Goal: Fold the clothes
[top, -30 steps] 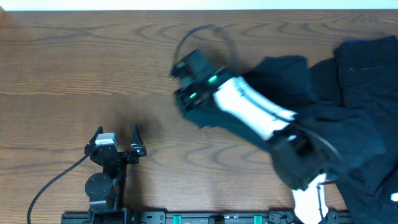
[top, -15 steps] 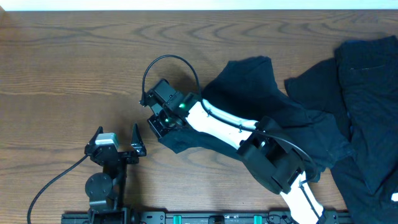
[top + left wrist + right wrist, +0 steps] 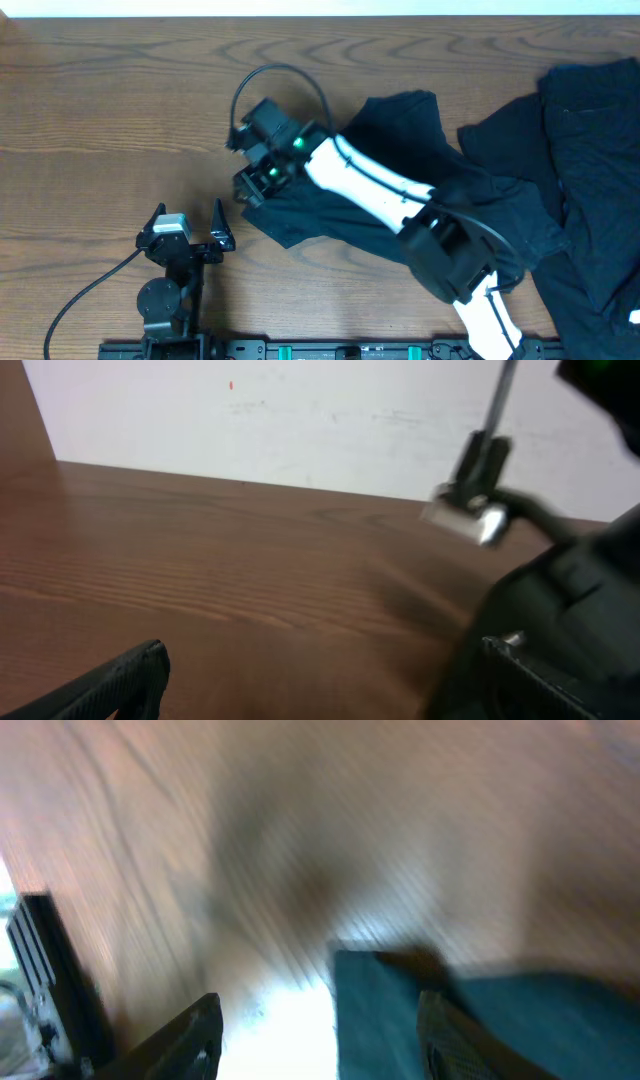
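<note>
The clothes are dark navy cloth. One T-shirt point(image 3: 400, 150) lies crumpled across the middle of the wooden table, its left corner point(image 3: 285, 225) drawn out toward the left arm. My right gripper point(image 3: 248, 185) hovers over that corner, open; in the right wrist view the cloth edge point(image 3: 500, 1020) lies flat on the wood between the spread fingers point(image 3: 190, 1030) and is not pinched. My left gripper point(image 3: 187, 212) rests near the front left, open and holding nothing, about a hand's width from the shirt corner. In its own view the left gripper point(image 3: 325, 695) faces bare wood.
More dark clothes point(image 3: 590, 150) are heaped at the right edge. A black cable loop point(image 3: 280, 80) arcs above the right wrist. A white wall point(image 3: 300, 420) bounds the far side. The left arm's cable point(image 3: 90, 290) and a mounting rail point(image 3: 330, 350) run along the front edge.
The right arm swept left, dragging the T-shirt toward the table's middle. Its jaws then opened and the corner now lies released on the wood. The left arm stayed still.
</note>
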Motion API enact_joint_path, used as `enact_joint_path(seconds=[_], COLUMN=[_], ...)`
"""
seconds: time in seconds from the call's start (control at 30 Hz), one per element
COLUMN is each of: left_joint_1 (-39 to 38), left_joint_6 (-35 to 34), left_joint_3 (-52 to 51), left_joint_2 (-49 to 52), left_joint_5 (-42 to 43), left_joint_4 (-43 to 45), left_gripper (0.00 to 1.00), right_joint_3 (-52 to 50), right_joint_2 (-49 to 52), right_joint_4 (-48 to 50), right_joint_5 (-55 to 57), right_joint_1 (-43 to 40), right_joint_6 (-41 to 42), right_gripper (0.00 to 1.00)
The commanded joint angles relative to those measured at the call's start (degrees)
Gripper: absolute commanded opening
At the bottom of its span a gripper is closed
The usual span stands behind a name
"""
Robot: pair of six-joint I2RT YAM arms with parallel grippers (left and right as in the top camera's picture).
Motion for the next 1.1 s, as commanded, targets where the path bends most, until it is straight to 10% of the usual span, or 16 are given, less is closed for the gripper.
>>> enact_joint_path(seconds=[0.0, 0.33, 1.07], left_joint_1=[-0.24, -0.24, -0.24], left_joint_6=[0.55, 0.55, 0.55], left_joint_3=[-0.87, -0.87, -0.87], left_joint_2=[-0.35, -0.35, -0.35], left_joint_5=[0.68, 0.68, 0.68], left_joint_4=[-1.97, -1.99, -1.97], left_gripper=[0.98, 0.98, 0.98], right_joint_3=[4.68, 6.36, -6.19], right_joint_2=[-4.61, -9.22, -8.31], right_joint_4=[-6.64, -24.98, -2.62], right_joint_5=[6.16, 27.78, 25.81], right_joint_1=[-5.57, -19.89, -32.89], right_joint_6=[-3.02, -3.41, -6.69], right_gripper=[0.61, 0.58, 0.42])
